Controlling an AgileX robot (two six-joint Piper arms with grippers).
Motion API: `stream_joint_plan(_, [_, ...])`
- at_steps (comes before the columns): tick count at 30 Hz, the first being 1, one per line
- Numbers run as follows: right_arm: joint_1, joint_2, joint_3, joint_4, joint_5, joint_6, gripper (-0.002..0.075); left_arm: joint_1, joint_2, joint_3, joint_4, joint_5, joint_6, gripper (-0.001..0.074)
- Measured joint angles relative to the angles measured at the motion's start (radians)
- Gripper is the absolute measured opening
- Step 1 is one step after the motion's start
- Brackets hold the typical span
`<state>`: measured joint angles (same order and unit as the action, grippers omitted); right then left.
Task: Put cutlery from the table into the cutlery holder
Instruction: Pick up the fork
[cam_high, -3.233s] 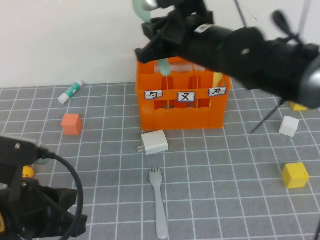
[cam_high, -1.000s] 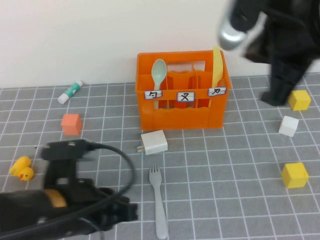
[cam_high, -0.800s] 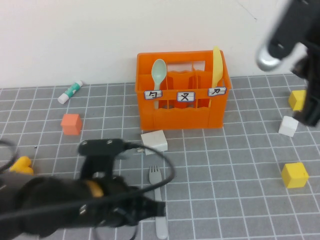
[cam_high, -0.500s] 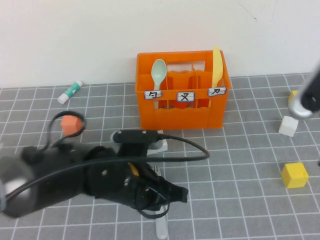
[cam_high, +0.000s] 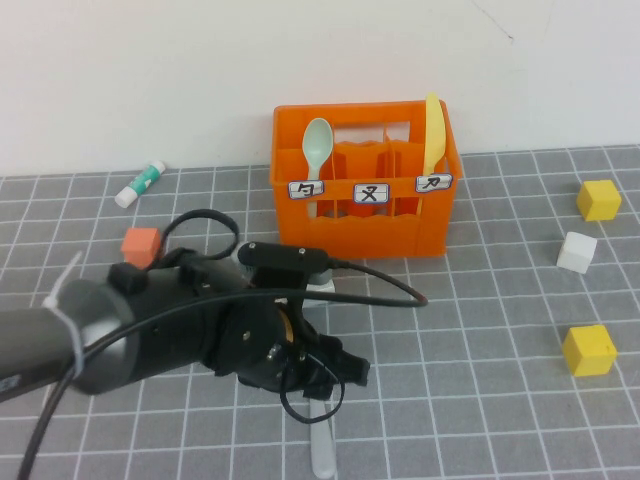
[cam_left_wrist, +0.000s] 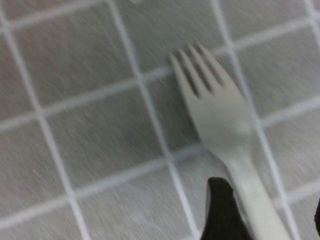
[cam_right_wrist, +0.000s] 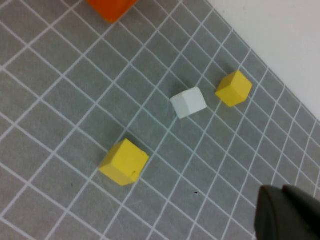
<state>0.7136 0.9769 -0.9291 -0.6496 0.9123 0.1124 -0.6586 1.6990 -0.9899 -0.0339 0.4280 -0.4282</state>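
The grey fork (cam_left_wrist: 226, 131) is the one piece left on the worktop (cam_high: 480, 400), lying at about six o'clock from the cutlery holder (cam_high: 366, 222), tines toward the holder. The mint spoon (cam_high: 318, 145) and yellow knife (cam_high: 433, 130) are already stood in its outer compartments, so the middle compartment is judged to be the fork's place.

The left end effector (cam_left_wrist: 265, 210) is seen in the wrist view with its fingers spread, one on each side of the fork's neck just below the tines, not yet closed on it. A good grasp would be made by lowering until the fingertips (cam_left_wrist: 220, 200) reach the worktop, keeping the handle centred between them, then closing squarely across it so the thin plastic is not flicked sideways.

The right end effector (cam_right_wrist: 287, 212) is kept closed and empty, off at about three o'clock, to the right of the yellow cubes (cam_right_wrist: 124, 162).
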Motion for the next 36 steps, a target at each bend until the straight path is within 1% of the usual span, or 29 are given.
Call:
stream_joint_plan(1, [0.0, 0.0, 0.0, 0.002, 0.002, 0.002, -0.0001, 0.0, 0.014, -0.011, 0.048, -0.002, -0.044, 0.0359])
stream_joint_plan(4, [0.0, 0.0, 0.0, 0.005, 0.004, 0.005, -0.0001, 0.0, 0.055, -0.044, 0.111, -0.004, -0.094, 0.0363])
stream_joint_plan(9, [0.0, 0.0, 0.0, 0.022, 0.006, 0.005, -0.0001, 0.0, 0.131, -0.122, 0.135, 0.01, -0.111, 0.0365])
stream_joint_plan(13, [0.0, 0.0, 0.0, 0.028, 0.008, 0.009, -0.0001, 0.0, 0.179, -0.177, 0.146, 0.076, -0.115, 0.0365])
stream_joint_plan(20, [0.0, 0.0, 0.0, 0.03, -0.001, 0.009, -0.0001, -0.007, 0.193, -0.198, 0.17, 0.118, -0.132, 0.0364])
stream_joint_plan(23, [0.0, 0.0, 0.0, 0.03, -0.013, 0.009, -0.0001, -0.007, 0.194, -0.2, 0.17, 0.126, -0.132, 0.034])
stream_joint_plan(27, [0.0, 0.0, 0.0, 0.03, -0.013, 0.009, -0.0001, -0.007, 0.195, -0.204, 0.174, 0.142, -0.134, 0.0248])
stream_joint_plan(28, [0.0, 0.0, 0.0, 0.03, -0.013, 0.009, -0.0001, -0.007, 0.195, -0.204, 0.176, 0.149, -0.134, 0.0237])
stream_joint_plan(36, [0.0, 0.0, 0.0, 0.03, -0.015, 0.009, -0.0001, -0.007, 0.195, -0.206, 0.176, 0.155, -0.134, 0.0237])
